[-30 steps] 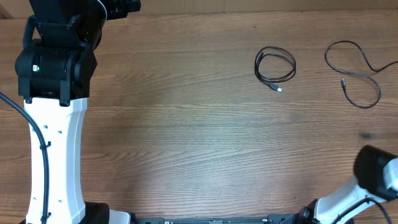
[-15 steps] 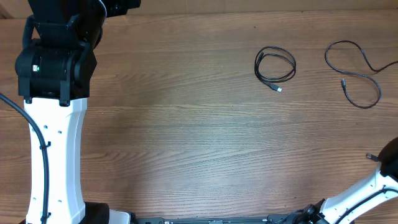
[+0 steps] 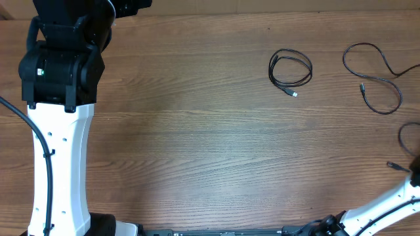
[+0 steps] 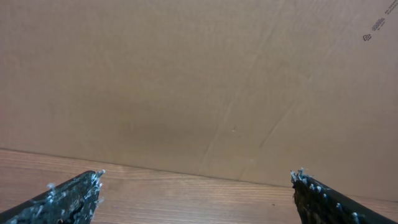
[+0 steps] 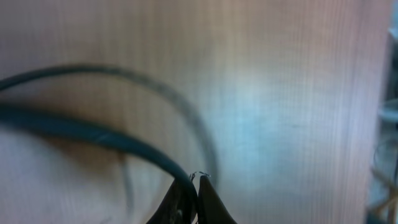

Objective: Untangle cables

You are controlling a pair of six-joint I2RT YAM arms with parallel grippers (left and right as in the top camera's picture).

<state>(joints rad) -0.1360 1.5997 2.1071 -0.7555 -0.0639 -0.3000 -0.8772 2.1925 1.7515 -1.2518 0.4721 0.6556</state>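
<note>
Two thin black cables lie apart at the far right of the table: a small coil [image 3: 271, 71] and a wider loose loop [image 3: 384, 79]. A third cable [image 3: 401, 137] curves in at the right edge, its plug end [image 3: 392, 166] on the wood. In the right wrist view my right gripper [image 5: 199, 178] is shut on a dark cable [image 5: 93, 134] that runs up and left from the jaws, blurred. My left gripper [image 4: 198, 180] is open over bare wood at the back left, holding nothing.
The left arm [image 3: 59, 131] stands tall over the table's left side. A brown cardboard wall [image 4: 199, 81] rises just beyond the left gripper. The right arm's white link [image 3: 384, 203] crosses the front right corner.
The right arm's wrist has slid out past the right edge of the overhead view, and a cable loop with its plug now shows there. The left arm and the two far cables have stayed put.
</note>
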